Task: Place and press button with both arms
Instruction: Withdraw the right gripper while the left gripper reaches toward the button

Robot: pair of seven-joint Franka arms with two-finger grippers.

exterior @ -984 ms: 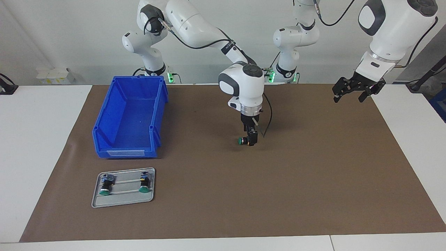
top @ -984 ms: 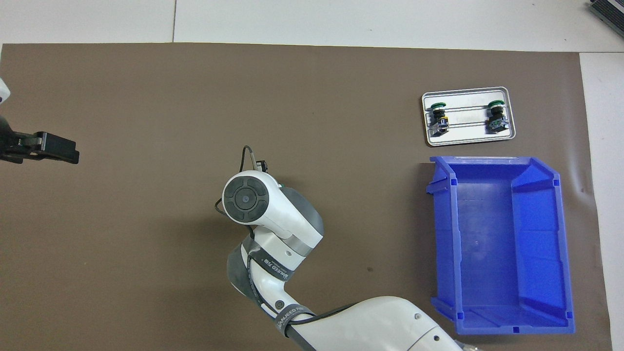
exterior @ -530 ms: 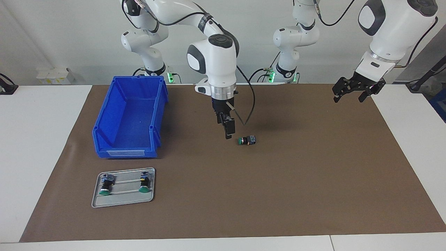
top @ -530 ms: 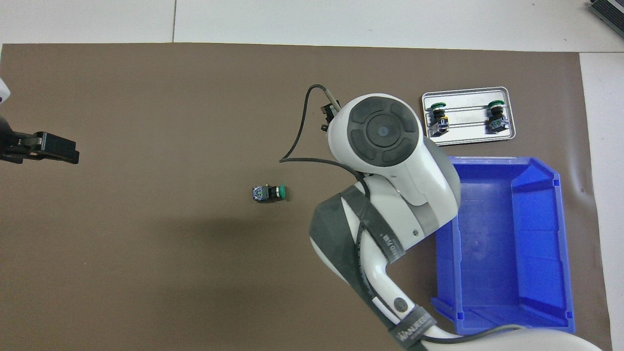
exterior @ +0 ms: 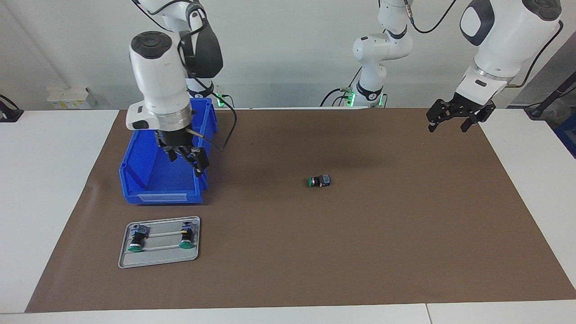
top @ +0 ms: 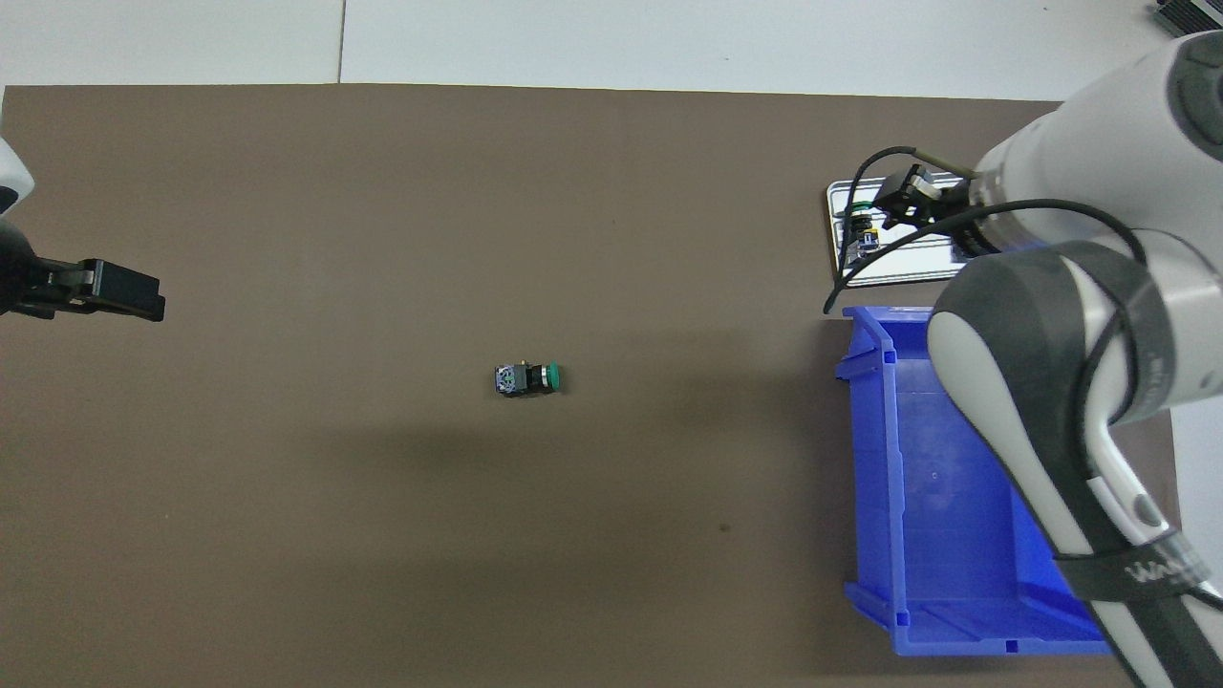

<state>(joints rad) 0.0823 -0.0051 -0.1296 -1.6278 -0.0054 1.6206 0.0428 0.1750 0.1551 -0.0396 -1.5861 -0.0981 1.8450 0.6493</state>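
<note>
While it lies on its side on the brown mat (exterior: 405,234) near the table's middle, the button (exterior: 319,181) is touched by nothing. The right gripper (exterior: 185,158), fingers apart and empty, hangs over the metal tray. The left gripper (exterior: 455,116), fingers spread, hovers at the left arm's end. Two more buttons (exterior: 136,238) rest on the tray (exterior: 157,258).

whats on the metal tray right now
Two green-capped push-buttons lie on the metal tray, one toward each end, caps pointing away from the robots. From overhead the right arm covers much of the tray, so only one button shows there.
</note>
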